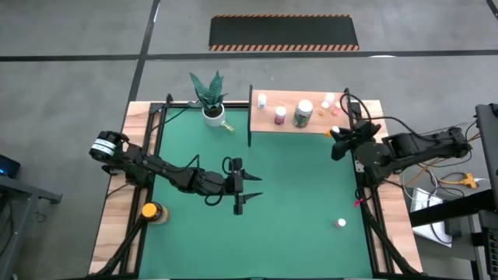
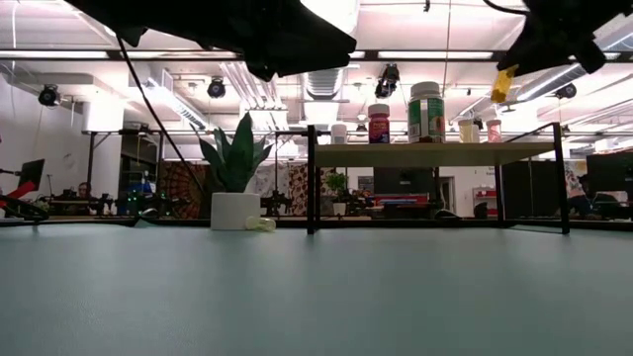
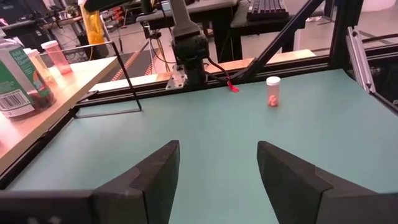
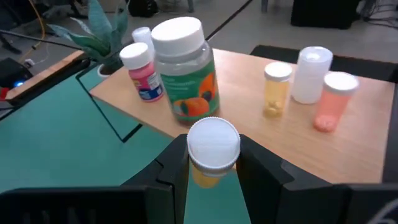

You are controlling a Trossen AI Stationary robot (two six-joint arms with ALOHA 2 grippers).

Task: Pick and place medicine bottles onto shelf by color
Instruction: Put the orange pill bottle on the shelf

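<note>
Now carried over the shelf [image 4: 261, 118] edge: small yellow bottle [image 4: 212, 152], pinched below its white cap by right gripper [image 4: 213, 163]. Likely light, rigid, slippery. Left gripper [image 3: 217, 177] agape, empty, well short of shelf.

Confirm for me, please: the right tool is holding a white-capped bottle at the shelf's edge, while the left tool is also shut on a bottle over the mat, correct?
Not quite. The left tool holds nothing: the left wrist view shows its fingers apart with only bare green mat between them. The rest stands: the right wrist view shows the right tool gripping a white-capped bottle at the edge of the shelf.
</note>
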